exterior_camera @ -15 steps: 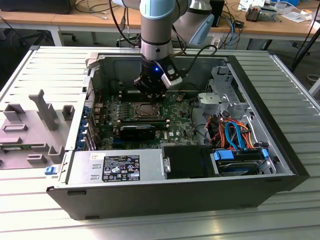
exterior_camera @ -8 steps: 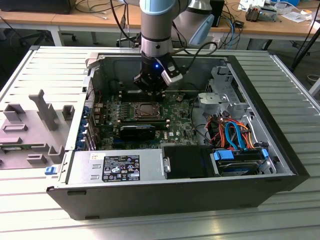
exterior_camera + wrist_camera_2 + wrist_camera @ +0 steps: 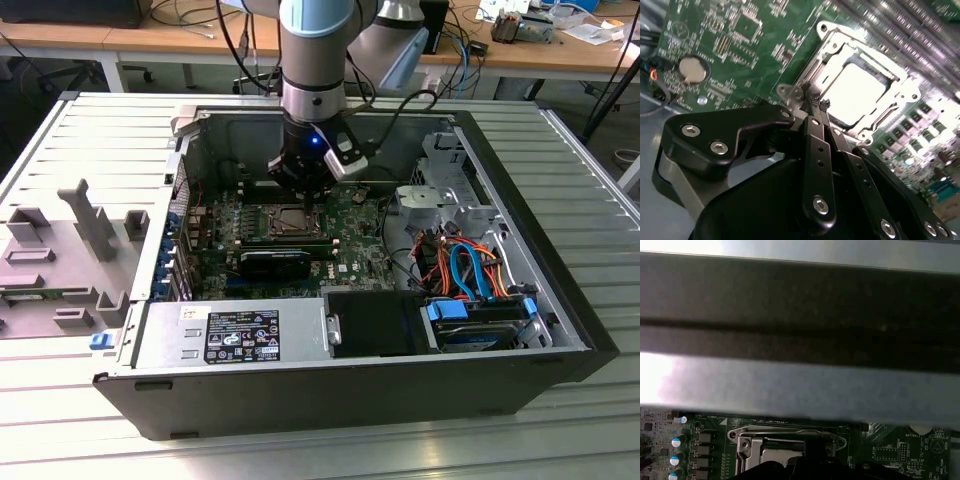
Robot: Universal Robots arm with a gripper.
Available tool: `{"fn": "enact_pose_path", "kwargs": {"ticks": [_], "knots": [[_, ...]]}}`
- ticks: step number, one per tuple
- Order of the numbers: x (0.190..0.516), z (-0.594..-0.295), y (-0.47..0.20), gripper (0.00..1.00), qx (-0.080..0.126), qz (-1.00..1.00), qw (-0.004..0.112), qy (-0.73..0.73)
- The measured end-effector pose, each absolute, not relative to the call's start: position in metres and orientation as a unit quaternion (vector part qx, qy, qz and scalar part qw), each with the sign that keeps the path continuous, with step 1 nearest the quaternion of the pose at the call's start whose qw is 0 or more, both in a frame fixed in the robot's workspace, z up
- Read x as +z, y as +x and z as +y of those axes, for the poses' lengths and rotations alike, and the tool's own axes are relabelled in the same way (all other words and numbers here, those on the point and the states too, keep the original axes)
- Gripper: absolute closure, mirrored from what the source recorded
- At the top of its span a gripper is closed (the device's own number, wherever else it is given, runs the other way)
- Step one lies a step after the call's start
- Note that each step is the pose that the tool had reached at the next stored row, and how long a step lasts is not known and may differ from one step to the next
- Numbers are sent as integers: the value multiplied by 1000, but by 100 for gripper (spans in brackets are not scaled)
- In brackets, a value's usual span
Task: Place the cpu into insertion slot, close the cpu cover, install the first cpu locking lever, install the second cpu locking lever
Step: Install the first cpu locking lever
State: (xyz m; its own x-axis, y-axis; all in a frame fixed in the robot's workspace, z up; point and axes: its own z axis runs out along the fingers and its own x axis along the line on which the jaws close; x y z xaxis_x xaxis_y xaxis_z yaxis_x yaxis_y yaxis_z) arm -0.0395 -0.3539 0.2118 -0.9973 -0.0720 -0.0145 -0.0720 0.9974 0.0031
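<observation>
Fingertips (image 3: 821,104) pinched together at cpu cover (image 3: 837,47) edge; no legible print.

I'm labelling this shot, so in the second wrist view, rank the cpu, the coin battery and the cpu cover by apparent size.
1. cpu cover, framing the chip
2. cpu, bright metal top
3. coin battery, smallest

Silver-grey arm (image 3: 318,60) with a pale blue joint cap, black cable looped off it, black tool (image 3: 821,105) links dotted with shiny screws.
</observation>
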Motion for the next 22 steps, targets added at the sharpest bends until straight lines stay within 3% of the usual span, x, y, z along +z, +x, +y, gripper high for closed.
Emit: {"fn": "enact_pose_path", "kwargs": {"ticks": [11,22], "knots": [[214,-371,-40,89,2,999,7,-36],[246,-372,-39,89,2,999,7,-36]]}}
